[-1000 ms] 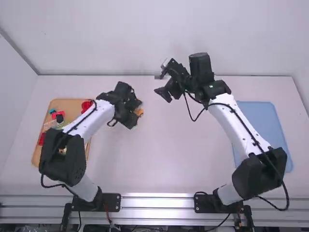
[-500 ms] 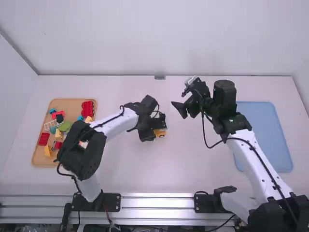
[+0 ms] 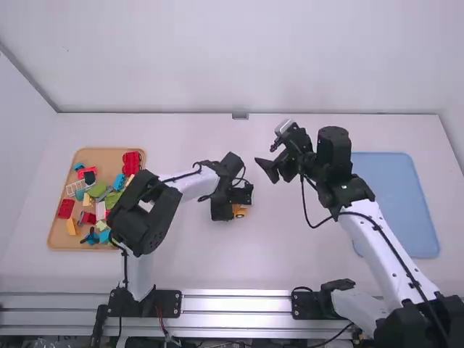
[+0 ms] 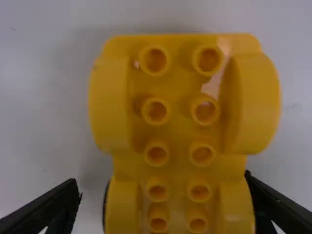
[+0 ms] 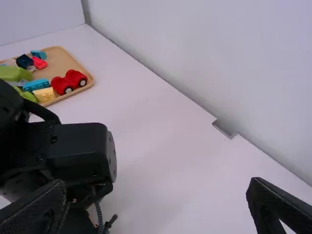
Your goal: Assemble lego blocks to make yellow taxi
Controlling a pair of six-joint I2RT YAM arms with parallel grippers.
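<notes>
A white bench (image 3: pixel 290 250) stretches beneath two robotic arms, backed by a plain, pale wall (image 3: pixel 232 58) that meets a second wall (image 3: pixel 22 152) at the left corner. A small gray bracket (image 3: pixel 240 116) sits at the far edge of the bench, near its middle, and silvery metal rails (image 3: pixel 235 303) run along the near side, where both arms are mounted. On the left of the bench, a tan tray (image 3: pixel 53 235) holds loose red, green, blue and yellow blocks, among them a red car block (image 3: pixel 131 163) near its far right corner and a white lattice piece (image 3: pixel 75 188). A blue tray (image 3: pixel 395 203) lies on the right. Near the center, a yellow vehicle block (image 4: pixel 178 97) with two rows of hollow round studs is at the left pincer (image 3: pixel 232 203), whose fingers are spread to either side of it, with a visible gap on one side; whether the block touches the bench cannot be told. The right pincer (image 3: pixel 265 154) is above the bench, right of center, its fingers wide apart with nothing between them.
</notes>
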